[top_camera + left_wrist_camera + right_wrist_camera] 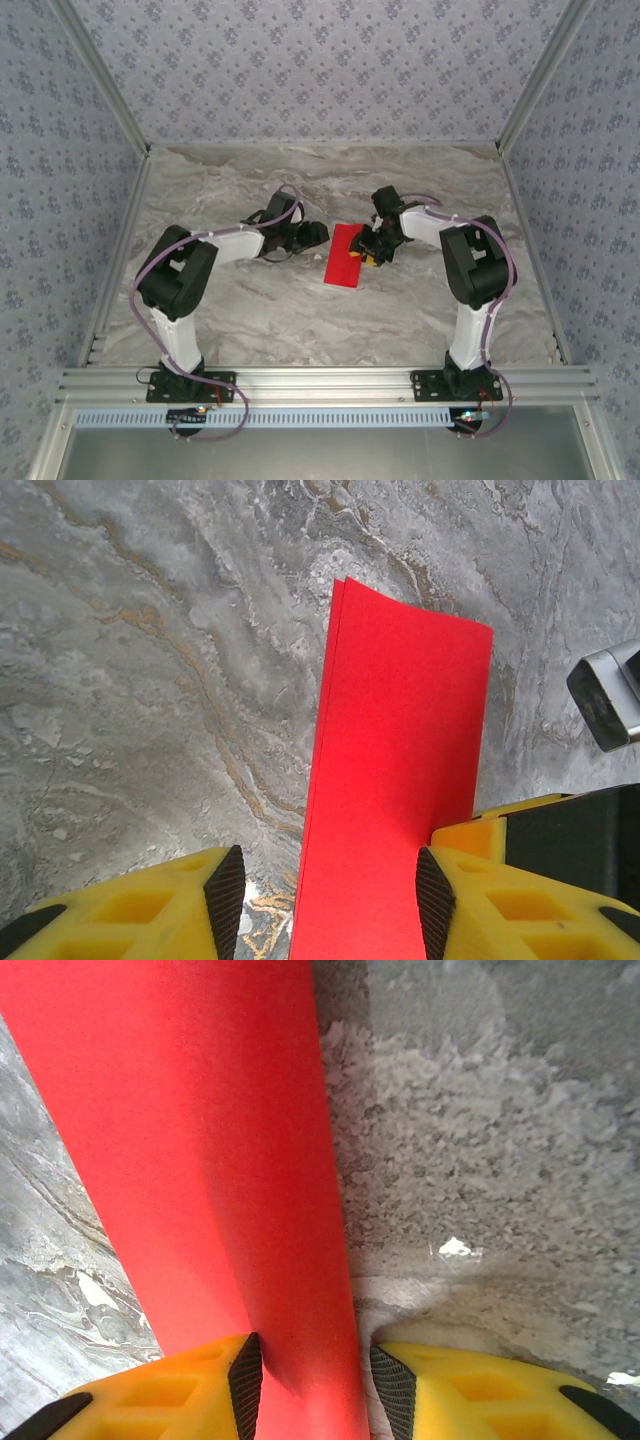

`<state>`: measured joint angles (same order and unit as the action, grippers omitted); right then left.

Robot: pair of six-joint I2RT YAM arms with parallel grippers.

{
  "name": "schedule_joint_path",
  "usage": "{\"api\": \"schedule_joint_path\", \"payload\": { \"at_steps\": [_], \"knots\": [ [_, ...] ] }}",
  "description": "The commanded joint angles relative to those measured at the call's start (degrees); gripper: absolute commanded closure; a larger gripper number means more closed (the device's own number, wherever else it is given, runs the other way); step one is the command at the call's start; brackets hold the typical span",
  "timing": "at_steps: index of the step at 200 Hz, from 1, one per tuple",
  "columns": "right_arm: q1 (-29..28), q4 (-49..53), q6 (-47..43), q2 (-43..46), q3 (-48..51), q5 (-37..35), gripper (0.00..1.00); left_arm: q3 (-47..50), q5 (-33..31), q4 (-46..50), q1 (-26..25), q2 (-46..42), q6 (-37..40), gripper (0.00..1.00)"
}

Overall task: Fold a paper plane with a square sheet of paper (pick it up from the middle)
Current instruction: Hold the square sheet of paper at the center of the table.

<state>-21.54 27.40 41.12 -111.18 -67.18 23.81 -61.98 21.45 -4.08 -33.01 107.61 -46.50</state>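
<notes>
Folded paper [345,255] is lying flat on the table [150,680] between both grippers. The left gripper [330,905] is hovering with jaws apart and the paper just ahead, likely to steady it. The right gripper [315,1380] is straddling the paper, probably to press the crease; whether it is gripping cannot be told.

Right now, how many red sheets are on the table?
1. The square sheet of paper lies in the middle of the table, folded double: two layered edges show in the left wrist view. Another sheet underneath can't be ruled out.
</notes>
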Motion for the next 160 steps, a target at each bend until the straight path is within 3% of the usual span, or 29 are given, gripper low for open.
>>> {"api": "schedule_joint_path", "payload": {
  "at_steps": [1,101,160],
  "knots": [
    [-0.4,2.0,-2.0,-9.3,4.2,-11.1,0.57,-2.4,1.1,0.6,-0.1,1.1,0.4,0.49],
    [-0.6,3.0,-3.2,-10.7,3.5,-11.7,0.56,-2.9,1.6,0.9,-0.4,1.8,0.8,0.52],
    [-0.5,2.8,-2.1,-11.7,3.3,-11.7,0.56,-3.9,6.5,-0.3,-0.9,3.4,1.0,0.60]
  ]
}}
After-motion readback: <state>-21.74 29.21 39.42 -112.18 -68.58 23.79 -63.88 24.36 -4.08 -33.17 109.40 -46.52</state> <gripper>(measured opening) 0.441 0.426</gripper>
